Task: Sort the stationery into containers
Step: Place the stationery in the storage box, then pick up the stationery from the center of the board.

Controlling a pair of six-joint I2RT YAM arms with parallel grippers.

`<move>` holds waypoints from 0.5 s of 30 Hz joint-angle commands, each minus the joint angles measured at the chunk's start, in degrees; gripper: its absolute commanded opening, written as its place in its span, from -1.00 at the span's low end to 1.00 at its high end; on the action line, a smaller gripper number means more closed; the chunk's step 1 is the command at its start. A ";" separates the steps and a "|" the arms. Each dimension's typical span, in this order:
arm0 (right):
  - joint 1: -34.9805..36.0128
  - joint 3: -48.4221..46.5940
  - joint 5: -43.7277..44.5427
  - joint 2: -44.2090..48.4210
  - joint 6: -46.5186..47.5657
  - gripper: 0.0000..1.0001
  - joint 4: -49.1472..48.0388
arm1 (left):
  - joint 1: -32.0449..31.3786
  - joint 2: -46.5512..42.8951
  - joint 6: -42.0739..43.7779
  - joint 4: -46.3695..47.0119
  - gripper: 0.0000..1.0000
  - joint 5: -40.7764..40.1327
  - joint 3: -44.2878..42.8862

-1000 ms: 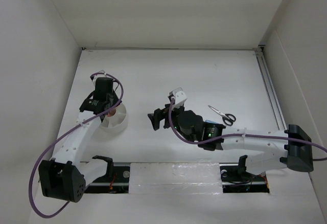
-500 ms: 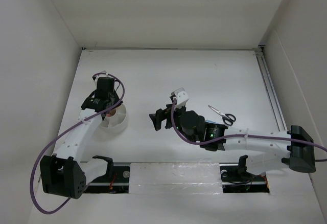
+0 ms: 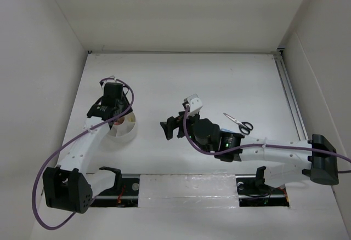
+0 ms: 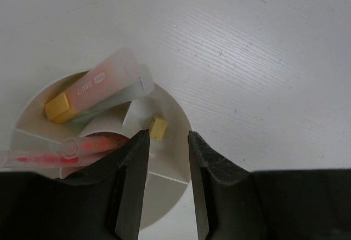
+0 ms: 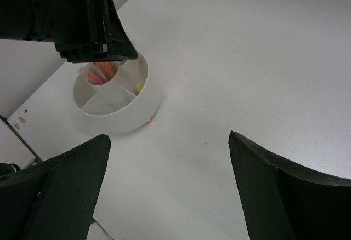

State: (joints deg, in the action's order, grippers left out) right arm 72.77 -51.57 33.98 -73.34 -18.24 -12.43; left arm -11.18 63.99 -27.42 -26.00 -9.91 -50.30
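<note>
The left end effector (image 4: 168, 137) is held over the tub (image 4: 176, 120), its jaws narrowly parted and nothing gripped. A yellow block (image 4: 158, 127) is seen lying inside the tub, just beyond the fingertips. An orange marker (image 4: 93, 89) and a green marker (image 4: 129, 93) are leaned over the far rim, and red pens (image 4: 82, 148) are seen in the tub too. The right end effector (image 5: 169, 137) is spread wide and empty above the tabletop (image 3: 219, 81). The scissors (image 3: 238, 123) are seen on the tabletop, well apart from the tub.
</note>
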 commanded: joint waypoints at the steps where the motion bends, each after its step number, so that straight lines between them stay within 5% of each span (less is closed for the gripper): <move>1: -0.09 -1.16 2.05 -0.39 -0.57 0.89 -1.64 | -0.07 -2.37 0.44 0.33 -0.38 0.76 -2.96; 5: -4.73 -1.16 0.66 -1.45 -7.47 0.89 3.17 | -0.07 -9.20 1.05 3.05 0.23 3.75 -1.73; 6: -6.40 -1.16 -0.65 -1.45 -9.34 0.89 3.20 | -0.07 -10.62 1.05 3.06 0.23 3.76 -1.73; 7: -8.24 -0.55 -2.75 -1.45 -11.36 0.89 5.02 | -0.07 -11.85 1.05 4.19 0.59 4.98 -1.03; 9: -13.69 0.68 -4.17 -1.45 -14.97 0.89 7.49 | -0.07 -14.05 1.75 4.81 0.90 6.65 -1.02; 15: -23.02 2.95 0.30 -0.75 -37.12 0.89 29.20 | -0.07 -18.20 2.90 6.84 1.00 12.72 -0.32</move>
State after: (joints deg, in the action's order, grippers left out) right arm 50.74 -50.48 32.23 -74.78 -42.11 4.40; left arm -11.16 46.26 -25.89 -21.65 -1.41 -50.33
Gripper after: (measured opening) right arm 0.946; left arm 0.996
